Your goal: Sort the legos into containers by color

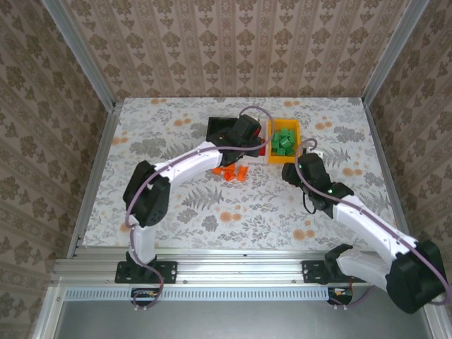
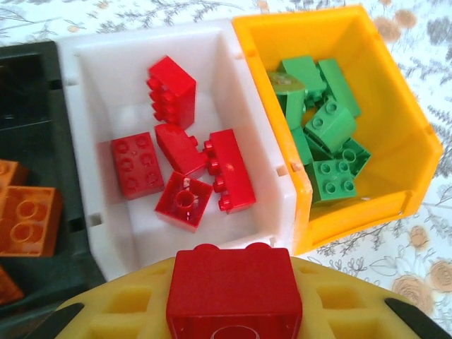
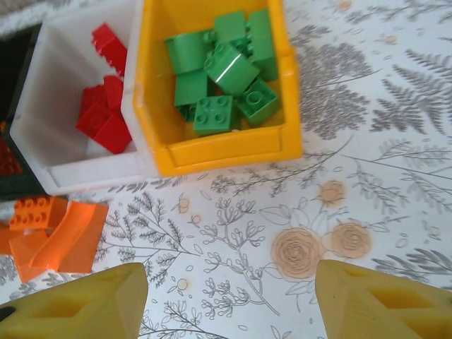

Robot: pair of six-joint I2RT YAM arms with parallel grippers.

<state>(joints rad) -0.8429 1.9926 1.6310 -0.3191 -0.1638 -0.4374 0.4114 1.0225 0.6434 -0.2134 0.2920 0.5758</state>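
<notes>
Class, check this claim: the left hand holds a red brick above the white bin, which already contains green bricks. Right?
Wrong in one respect: the left wrist view shows the white bin contains red bricks, not green. The left hand does hold a red brick above it.

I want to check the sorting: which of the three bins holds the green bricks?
The yellow bin, at the right end of the row; the white bin beside it holds red bricks, the black bin orange bricks.
</notes>
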